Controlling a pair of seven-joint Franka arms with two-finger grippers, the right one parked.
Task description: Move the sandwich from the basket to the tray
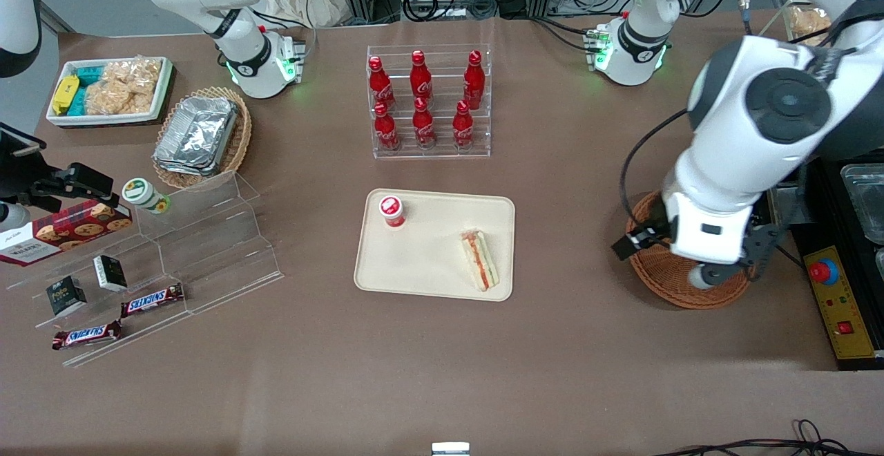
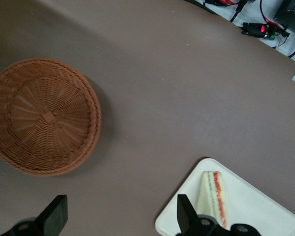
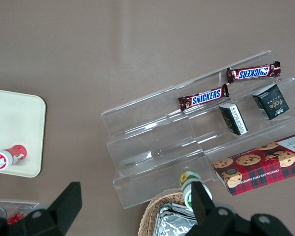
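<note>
The sandwich (image 1: 480, 260), a pale wedge with red and green filling, lies on the cream tray (image 1: 428, 262), near the tray's end toward the working arm. It also shows in the left wrist view (image 2: 214, 196) on the tray (image 2: 250, 206). The round orange-brown wicker basket (image 1: 663, 276) sits toward the working arm's end of the table and is empty in the wrist view (image 2: 44, 115). My left gripper (image 1: 711, 273) hangs high above the basket, open and empty, its fingers wide apart (image 2: 119, 206) over bare table between basket and tray.
A red-capped cup (image 1: 391, 210) stands on the tray. A rack of red bottles (image 1: 428, 100) stands farther from the front camera. A clear stepped shelf (image 1: 207, 235), a tan foil basket (image 1: 204, 135) and a white snack bin (image 1: 110, 90) lie toward the parked arm's end. A control box (image 1: 836, 297) sits beside the basket.
</note>
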